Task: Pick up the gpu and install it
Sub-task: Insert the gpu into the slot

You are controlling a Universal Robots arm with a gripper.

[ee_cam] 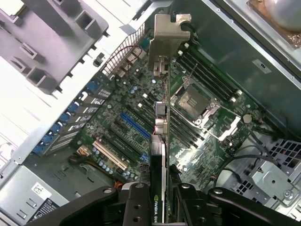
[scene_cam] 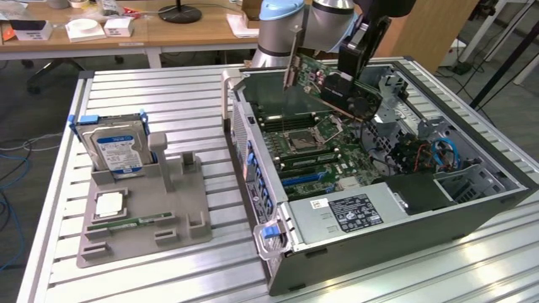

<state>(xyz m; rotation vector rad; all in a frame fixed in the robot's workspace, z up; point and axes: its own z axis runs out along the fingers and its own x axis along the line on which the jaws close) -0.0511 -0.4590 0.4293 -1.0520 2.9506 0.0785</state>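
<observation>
In the exterior view, the gripper (scene_cam: 352, 71) hangs over the open computer case (scene_cam: 252, 165), clenched on the gpu (scene_cam: 331, 88). The card is in the air, tilted, above the far end of the motherboard (scene_cam: 307, 148) and clear of its slots. Its metal bracket end points towards the case wall on the exterior view's left. On the aluminium table (scene_cam: 168, 95), well apart on that same side, a grey fixture (scene_cam: 181, 221) holds an upright hard drive (scene_cam: 118, 148) and a flat-lying memory stick (scene_cam: 126, 222). A labelled power supply (scene_cam: 354, 211) sits in the near end of the case.

The wrist view looks along the card's edge, which the exterior view cannot give. The black fingers (ee_cam: 136, 202) press on both faces of the gpu (ee_cam: 160, 155), whose printed NVIDIA label shows between them. Its silver bracket (ee_cam: 164, 37) is at the end away from the gripper (ee_cam: 162, 190). Beneath the card lie the CPU socket (ee_cam: 193, 101), a blue expansion slot (ee_cam: 136, 125) and a white slot (ee_cam: 110, 155). The card's lower edge is above them and not seated.
</observation>
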